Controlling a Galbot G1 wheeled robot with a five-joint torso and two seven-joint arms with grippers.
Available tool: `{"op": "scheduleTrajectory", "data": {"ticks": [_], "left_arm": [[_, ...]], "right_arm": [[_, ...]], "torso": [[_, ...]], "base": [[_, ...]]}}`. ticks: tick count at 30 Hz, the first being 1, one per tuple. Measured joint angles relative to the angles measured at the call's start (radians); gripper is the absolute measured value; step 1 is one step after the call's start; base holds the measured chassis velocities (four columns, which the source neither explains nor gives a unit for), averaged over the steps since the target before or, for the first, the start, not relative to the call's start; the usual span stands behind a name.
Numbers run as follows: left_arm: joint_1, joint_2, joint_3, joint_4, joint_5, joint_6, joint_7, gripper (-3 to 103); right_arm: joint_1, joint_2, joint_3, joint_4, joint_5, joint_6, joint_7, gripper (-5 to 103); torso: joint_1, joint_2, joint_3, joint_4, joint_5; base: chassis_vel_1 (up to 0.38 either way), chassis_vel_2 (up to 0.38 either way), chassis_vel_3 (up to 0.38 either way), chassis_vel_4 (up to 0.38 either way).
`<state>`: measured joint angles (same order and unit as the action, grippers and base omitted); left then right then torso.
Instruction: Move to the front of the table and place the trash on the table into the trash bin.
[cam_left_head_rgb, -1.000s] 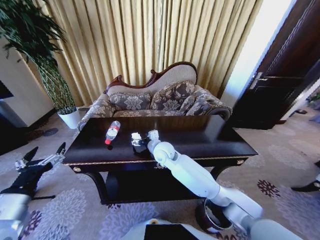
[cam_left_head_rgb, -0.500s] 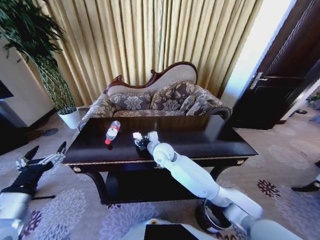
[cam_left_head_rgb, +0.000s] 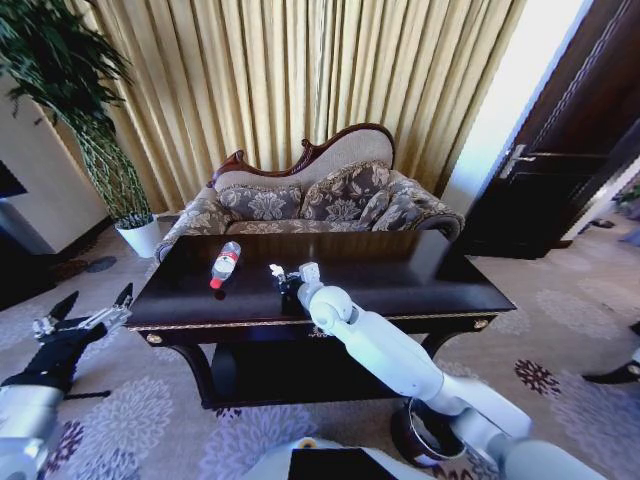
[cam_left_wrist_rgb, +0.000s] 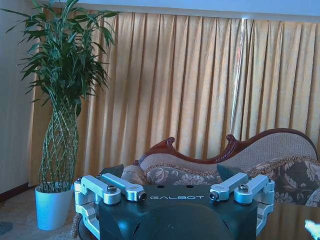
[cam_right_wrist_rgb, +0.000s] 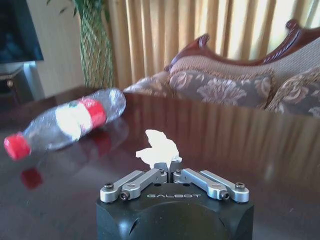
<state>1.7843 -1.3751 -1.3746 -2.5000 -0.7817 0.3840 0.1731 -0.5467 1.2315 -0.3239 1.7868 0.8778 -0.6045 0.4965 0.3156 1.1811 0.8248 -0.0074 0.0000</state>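
On the dark glossy table (cam_left_head_rgb: 400, 268) lies a clear plastic bottle (cam_left_head_rgb: 225, 263) with a red label and red cap (cam_right_wrist_rgb: 70, 122). Beside it, near the table's middle, my right gripper (cam_left_head_rgb: 287, 277) is shut on a crumpled white paper piece (cam_left_head_rgb: 275, 270). In the right wrist view the paper (cam_right_wrist_rgb: 157, 146) sticks up from between the pinched fingertips of the right gripper (cam_right_wrist_rgb: 169, 169), just above the tabletop. My left gripper (cam_left_head_rgb: 88, 318) hangs open off the table's left end, its fingers spread (cam_left_wrist_rgb: 176, 195). The trash bin (cam_left_head_rgb: 412, 440) stands on the floor at the front right, partly behind my right arm.
A patterned sofa (cam_left_head_rgb: 320, 195) stands behind the table before gold curtains. A tall plant in a white pot (cam_left_head_rgb: 140, 237) is at the far left, and a dark door (cam_left_head_rgb: 580, 150) at the right. Patterned carpet lies around the table.
My right gripper has drawn slightly right with the white paper in it, lifting the paper a little off the table. The left arm and the bottle have stayed put.
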Motion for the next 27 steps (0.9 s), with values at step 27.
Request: {"op": "scheduleTrajectory", "data": {"ticks": [27], "left_arm": [[-0.025, 0.058, 0.021, 0.000, -0.073, 0.034, -0.014, 100]], "right_arm": [[-0.644, -0.262, 0.724, 0.393, -0.209, 0.211, -0.231, 1]], "torso": [[0.000, 0.000, 0.000, 0.0000, 0.0000]], "base": [[0.000, 0.000, 0.000, 0.000]]}}
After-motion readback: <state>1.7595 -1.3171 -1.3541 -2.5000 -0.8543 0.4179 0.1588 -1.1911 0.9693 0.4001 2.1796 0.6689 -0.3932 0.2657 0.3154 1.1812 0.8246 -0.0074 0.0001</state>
